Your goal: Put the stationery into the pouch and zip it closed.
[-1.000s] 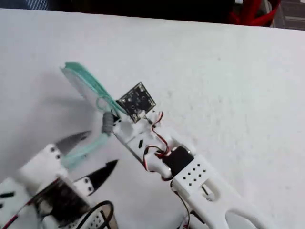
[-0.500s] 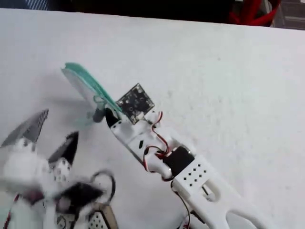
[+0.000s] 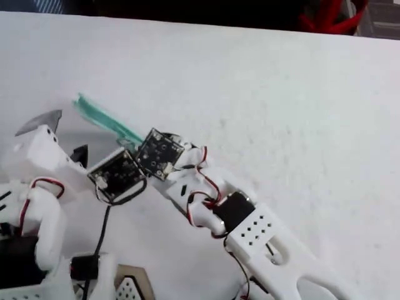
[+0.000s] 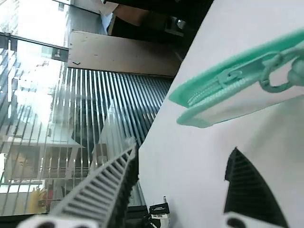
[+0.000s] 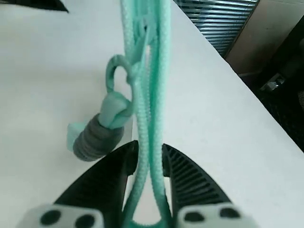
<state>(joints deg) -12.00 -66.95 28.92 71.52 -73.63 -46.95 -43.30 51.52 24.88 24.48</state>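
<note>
On the white table [image 3: 300,94], over on the left arm's side, the teal pouch [image 3: 100,115] is turned edge-up, its near end pinched tight in the right gripper [image 5: 149,152]. The left gripper [image 4: 183,152] gapes wide beside the pouch's far end, gripping nothing. A grey-and-teal zip pull [image 5: 97,137] dangles by the right jaws.
</note>
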